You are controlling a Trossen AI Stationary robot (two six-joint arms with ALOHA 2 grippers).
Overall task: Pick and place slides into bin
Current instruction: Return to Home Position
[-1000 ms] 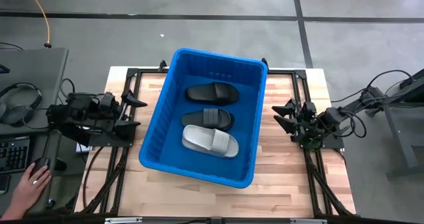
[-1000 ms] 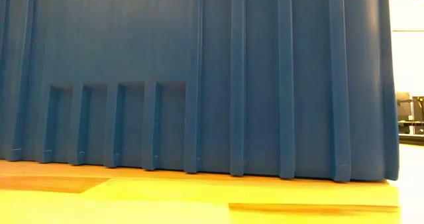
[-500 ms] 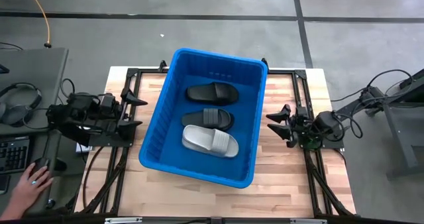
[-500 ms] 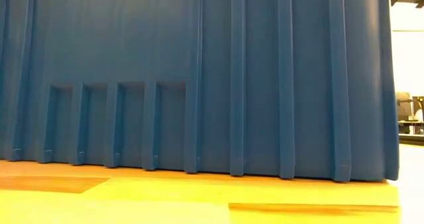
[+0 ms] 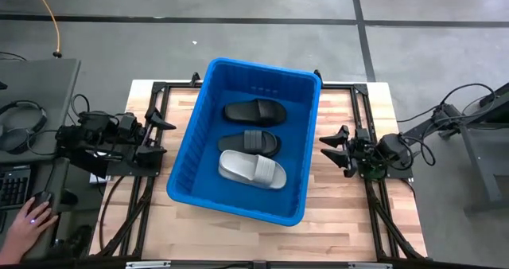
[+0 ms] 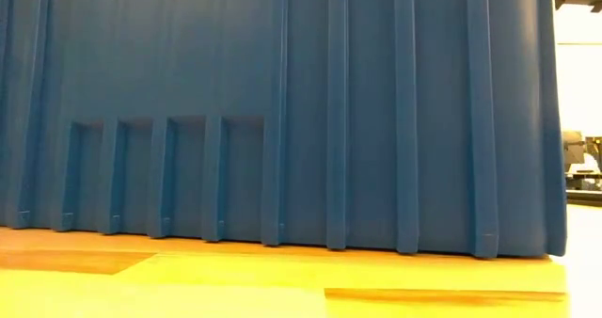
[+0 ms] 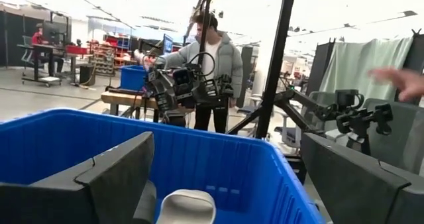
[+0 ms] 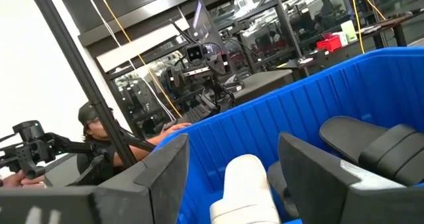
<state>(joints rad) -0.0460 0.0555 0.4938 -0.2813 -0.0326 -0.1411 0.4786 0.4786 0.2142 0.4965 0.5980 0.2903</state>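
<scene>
Left gripper (image 5: 159, 134) spread wide, empty, beside bin (image 5: 238, 208) left wall. Right gripper (image 5: 335, 150) likewise open, empty, near right wall. Three slides (image 5: 252, 169) lay inside bin. Step looked like homing; next move probably only parking arms.

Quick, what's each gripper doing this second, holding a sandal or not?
Left gripper: open, holding nothing, beside the blue bin.
Right gripper: open, holding nothing, on the bin's other side.
</scene>
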